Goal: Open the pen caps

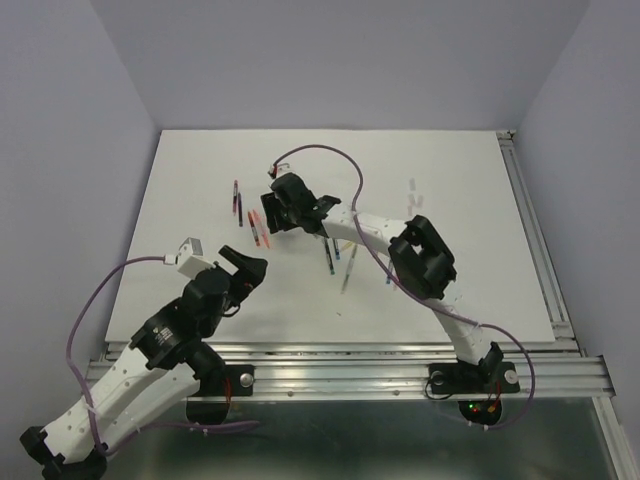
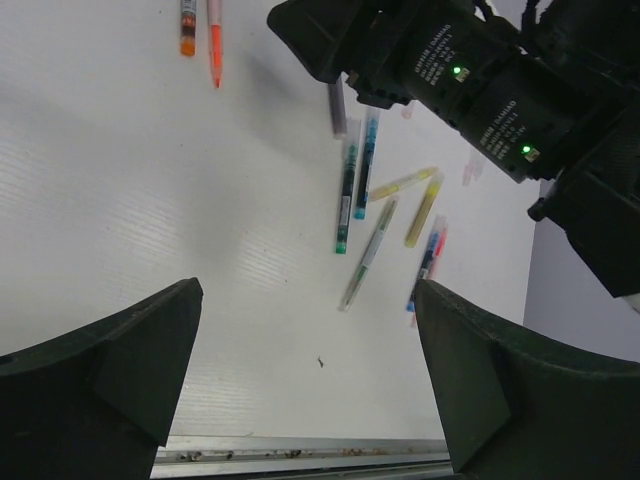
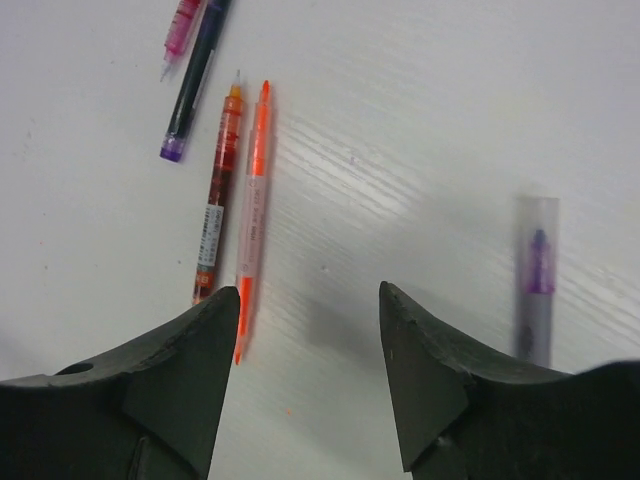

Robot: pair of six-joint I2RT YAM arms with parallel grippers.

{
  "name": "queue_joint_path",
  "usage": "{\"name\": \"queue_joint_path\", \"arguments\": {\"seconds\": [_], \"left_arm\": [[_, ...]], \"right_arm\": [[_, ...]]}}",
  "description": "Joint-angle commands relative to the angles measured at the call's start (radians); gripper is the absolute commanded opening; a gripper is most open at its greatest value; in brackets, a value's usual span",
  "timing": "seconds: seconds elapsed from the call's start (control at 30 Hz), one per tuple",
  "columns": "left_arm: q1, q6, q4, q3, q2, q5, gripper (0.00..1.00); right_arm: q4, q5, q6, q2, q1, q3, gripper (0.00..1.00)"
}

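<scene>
While the right arm (image 1: pixel 370 230) reaches across the white bench (image 1: pixel 470 200) toward its far left part, the right jaws hang released above a loose group of pens, with nothing between them. From the right wrist, an orange pen (image 3: pixel 252 215) and a red pen (image 3: pixel 215 205) lie side by side just left of the gap, almost parallel. The orange one's lower end runs along the inner edge of the finger on that side. Higher up lie a dark purple pen (image 3: pixel 195 85) and, beside it, a pink pen (image 3: pixel 183 25) cut off by the frame edge. Right of the gap, one pen cap (image 3: pixel 537 225), pale and translucent, sits on a purple pen whose tip shows through it. It is blurred, and its lower end is hidden behind the other finger.

The left arm (image 1: pixel 190 310) stays raised at the near left, its left jaws spread wide and empty above bare bench. Beyond them, the left wrist view shows a scatter of pens near the right arm's dark body. A green pen (image 2: pixel 345 200) and a blue pen (image 2: pixel 366 165) lie close together, with a yellow pen (image 2: pixel 425 205) to their right. A pale green pen (image 2: pixel 368 255) lies nearer, and a blue-and-red pair (image 2: pixel 428 258) lie against each other. Whether these carry caps I cannot tell; they are too small.
</scene>
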Motion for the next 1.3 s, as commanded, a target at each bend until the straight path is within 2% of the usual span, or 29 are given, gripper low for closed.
{"name": "queue_joint_path", "arguments": {"seconds": [0.0, 0.1, 0.37, 0.53, 0.83, 0.9, 0.93, 0.97, 1.03, 1.13, 1.27], "left_arm": [[-0.002, 0.023, 0.049, -0.011, 0.003, -0.026, 0.99], [-0.002, 0.030, 0.070, -0.013, 0.019, -0.020, 0.99], [-0.002, 0.018, 0.098, -0.019, 0.068, -0.023, 0.99], [-0.002, 0.001, 0.116, -0.025, 0.083, -0.029, 0.99], [-0.002, 0.001, 0.127, -0.026, 0.097, -0.026, 0.99], [-0.002, -0.003, 0.127, -0.028, 0.098, -0.024, 0.99], [-0.002, -0.003, 0.127, -0.028, 0.100, -0.024, 0.99], [-0.002, -0.003, 0.128, -0.026, 0.100, -0.026, 0.99], [-0.002, 0.001, 0.127, -0.022, 0.103, -0.026, 0.99], [-0.002, 0.000, 0.128, -0.014, 0.112, -0.023, 0.99], [-0.002, -0.003, 0.119, 0.009, 0.132, -0.009, 0.99]], "right_arm": [[-0.024, 0.133, -0.123, -0.122, -0.011, -0.075, 0.64], [-0.037, 0.136, -0.155, -0.149, -0.037, -0.118, 0.63], [-0.059, -0.002, -0.216, -0.105, -0.112, -0.110, 0.60], [-0.084, -0.003, -0.253, -0.068, -0.113, -0.109, 0.57], [-0.065, -0.052, -0.267, -0.057, -0.115, -0.199, 0.51], [-0.065, -0.036, -0.252, -0.064, -0.113, -0.216, 0.44], [-0.059, -0.025, -0.241, -0.065, -0.113, -0.242, 0.35], [-0.051, -0.028, -0.236, -0.068, -0.113, -0.254, 0.30], [-0.019, -0.066, -0.239, -0.091, -0.113, -0.305, 0.17], [0.024, -0.126, -0.241, -0.123, -0.112, -0.340, 0.05], [0.070, -0.251, -0.213, -0.174, -0.112, -0.376, 0.01]]}}
